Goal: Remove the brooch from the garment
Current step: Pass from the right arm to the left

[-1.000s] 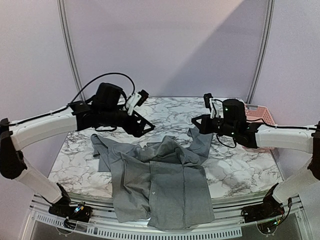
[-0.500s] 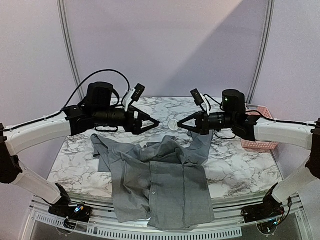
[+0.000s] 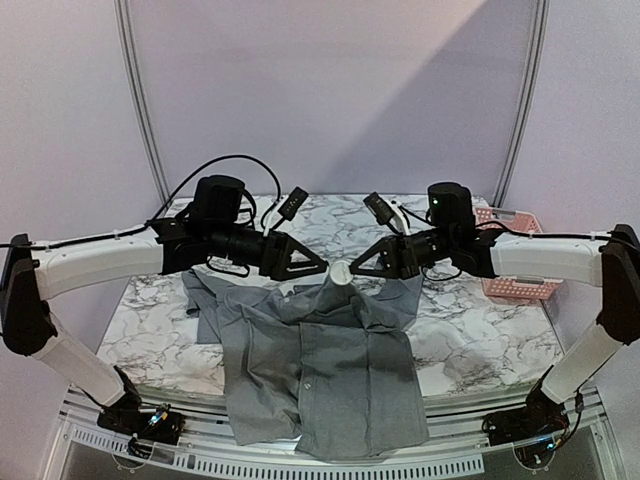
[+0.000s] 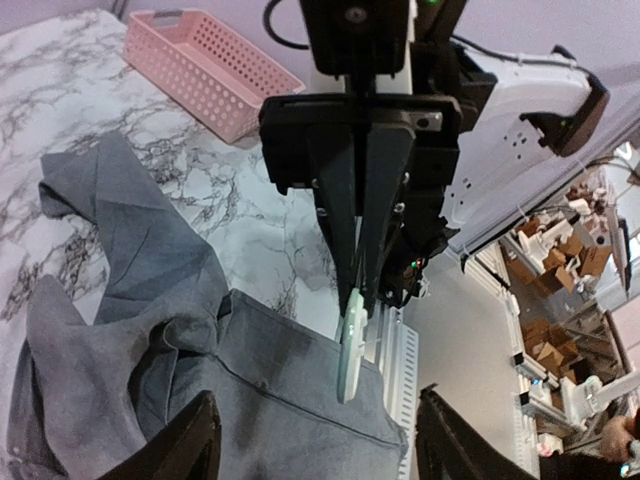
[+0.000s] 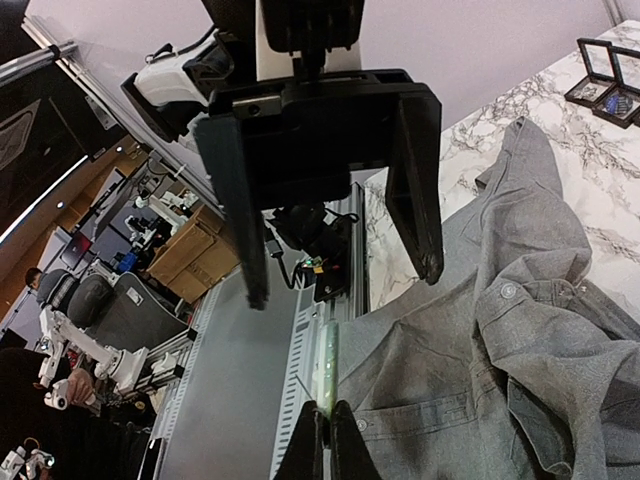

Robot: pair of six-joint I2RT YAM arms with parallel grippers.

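The grey garment (image 3: pixel 330 370) lies spread on the marble table, its hem hanging over the near edge. It also shows in the left wrist view (image 4: pixel 150 330) and the right wrist view (image 5: pixel 500 380). My right gripper (image 3: pixel 354 270) is shut on a small white round brooch (image 3: pixel 341 273), held in the air above the garment's collar. The brooch shows edge-on in the wrist views (image 4: pixel 350 340) (image 5: pixel 327 375). My left gripper (image 3: pixel 322 266) is open and empty. It faces the brooch from the left at close range without touching it.
A pink basket (image 3: pixel 515 255) stands at the table's right edge behind the right arm. Small black display boxes (image 5: pixel 600 70) sit on the marble at the far side. The metal table rail (image 3: pixel 300 455) runs along the near edge.
Both arms have swung in towards each other above the garment. The right gripper lifted the brooch off the fabric and brought it left, close to the left gripper's open jaws.
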